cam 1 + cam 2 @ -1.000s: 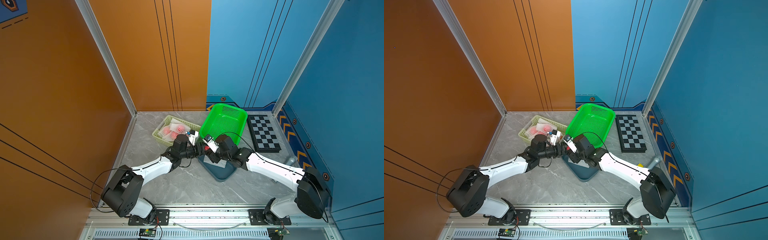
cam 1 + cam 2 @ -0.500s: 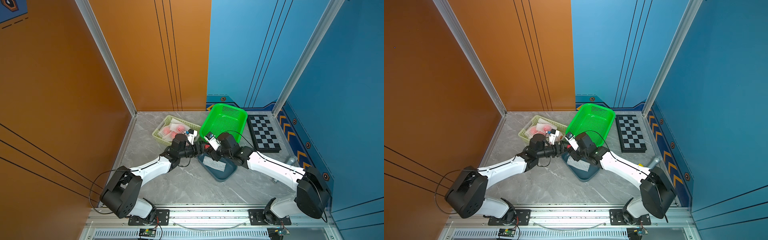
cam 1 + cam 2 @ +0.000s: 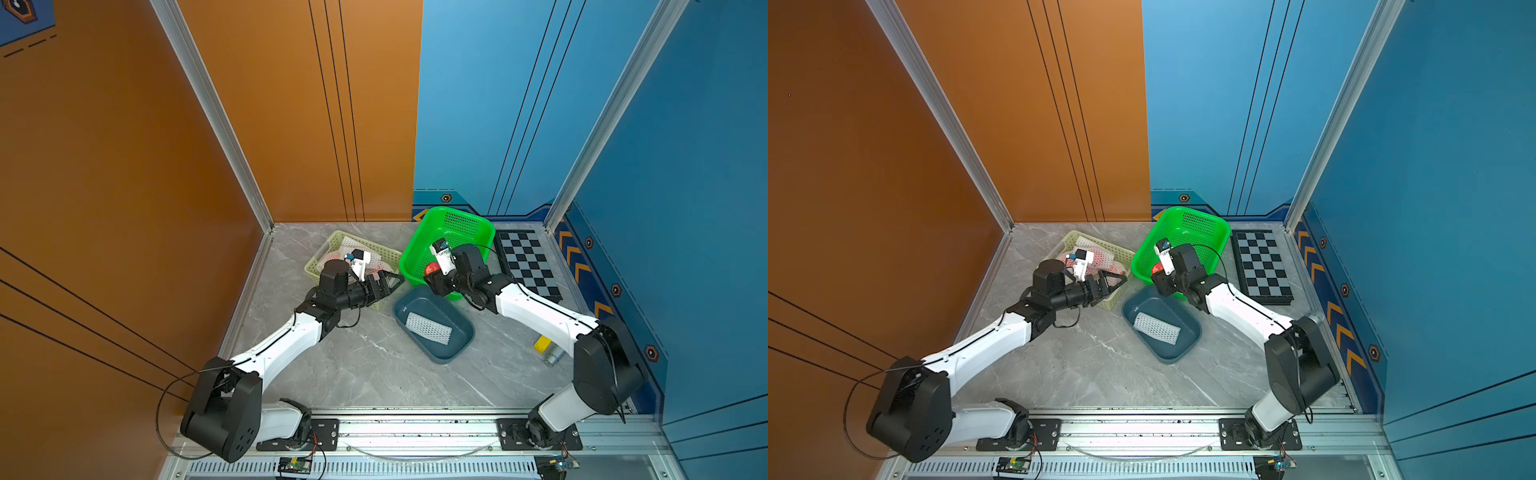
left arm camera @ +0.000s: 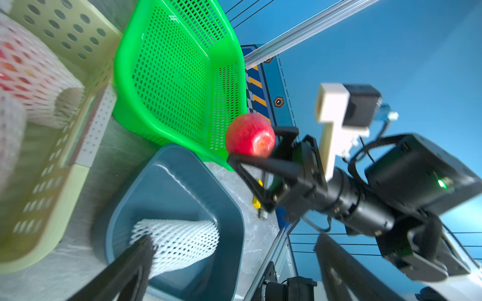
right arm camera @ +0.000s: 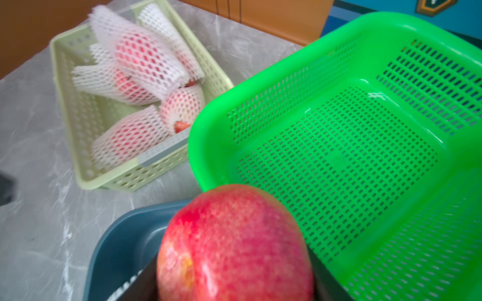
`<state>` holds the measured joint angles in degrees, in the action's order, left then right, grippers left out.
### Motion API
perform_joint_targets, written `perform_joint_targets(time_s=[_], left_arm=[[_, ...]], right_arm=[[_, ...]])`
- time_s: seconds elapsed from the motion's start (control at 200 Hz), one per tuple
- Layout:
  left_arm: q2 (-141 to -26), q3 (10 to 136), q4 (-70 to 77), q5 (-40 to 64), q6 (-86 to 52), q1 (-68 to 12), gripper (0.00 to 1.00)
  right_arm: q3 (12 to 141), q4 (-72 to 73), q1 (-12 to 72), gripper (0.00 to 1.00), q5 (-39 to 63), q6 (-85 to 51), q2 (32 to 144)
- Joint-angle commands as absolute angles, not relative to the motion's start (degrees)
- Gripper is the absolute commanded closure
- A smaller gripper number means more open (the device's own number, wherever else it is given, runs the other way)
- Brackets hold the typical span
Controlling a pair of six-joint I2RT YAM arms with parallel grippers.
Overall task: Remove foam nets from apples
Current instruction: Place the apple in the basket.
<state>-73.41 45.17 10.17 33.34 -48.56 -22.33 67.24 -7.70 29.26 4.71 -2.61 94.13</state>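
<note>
One speckled red apple (image 5: 234, 242) is bare; one foam net (image 3: 429, 328) lies empty.

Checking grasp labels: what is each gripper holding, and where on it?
Right gripper grips a bare red apple by its sides. Left gripper is open and empty.

Bimanual unit
Left arm (image 3: 286, 345), right arm (image 3: 540, 316): white shells, black joints, looped black cables; left gripper (image 3: 395, 281), right gripper (image 3: 431, 272) black.

Robot lab cell (wall panels (image 3: 291, 104), rail (image 3: 415, 426))
</note>
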Motion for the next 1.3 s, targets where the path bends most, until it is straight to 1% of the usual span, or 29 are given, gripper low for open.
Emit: perform_joint_targets(time_s=[0.0, 0.13, 0.29, 0.371, 0.546, 0.686, 0.786, 0.901, 1.052, 1.172, 1.217, 1.297], left_arm=[[-69.90, 48.69, -4.52, 28.28, -39.07, -21.98, 0.02], [-66.95, 50.53, -14.05, 22.40, -34.46, -21.22, 0.02], [-64.82, 51.76, -20.00, 17.35, -32.01, -19.33, 0.02], [-64.66, 52.58, -22.77, 15.01, -30.93, -18.52, 0.02], [-66.38, 54.48, -25.77, 11.63, -29.91, -17.03, 0.02], [-69.39, 56.94, -26.36, 8.41, -29.96, -16.63, 0.02], [-72.51, 58.62, -26.45, 6.17, -29.90, -16.31, 0.02], [-76.67, 63.31, -26.37, 3.67, -29.98, -15.92, 0.02], [-82.50, 68.50, -26.20, 2.81, -29.27, -14.71, 0.02], [-87.27, 72.29, -25.84, 2.90, -29.47, -13.33, 0.01], [-88.84, 73.46, -25.84, 2.54, -29.98, -12.86, 0.00], [-91.23, 75.10, -25.34, 2.29, -30.63, -12.10, 0.02]], right_arm=[[73.78, -12.26, 26.60, 0.53, 4.88, -5.91, 100.89], [84.31, -17.92, 25.14, 0.52, 4.51, -5.66, 110.96], [93.82, -21.58, 25.18, 0.50, 5.15, -5.68, 120.83], [96.84, -22.35, 25.38, 0.48, 5.72, -5.99, 123.53], [100.10, -23.80, 25.75, 0.42, 5.84, -6.58, 126.93], [100.63, -23.91, 25.71, 0.32, 5.80, -6.51, 127.48], [101.02, -24.25, 25.60, 0.26, 5.89, -6.25, 127.54], [101.29, -24.90, 25.50, 0.20, 5.99, -5.65, 126.55], [101.45, -26.04, 25.58, 0.10, 5.59, -4.17, 123.19], [99.91, -26.89, 25.83, 0.05, 5.40, -4.00, 119.29], [98.70, -26.89, 26.08, 0.00, 5.16, -4.14, 116.85], [96.38, -26.81, 26.69, 0.00, 4.64, -4.23, 113.78]])
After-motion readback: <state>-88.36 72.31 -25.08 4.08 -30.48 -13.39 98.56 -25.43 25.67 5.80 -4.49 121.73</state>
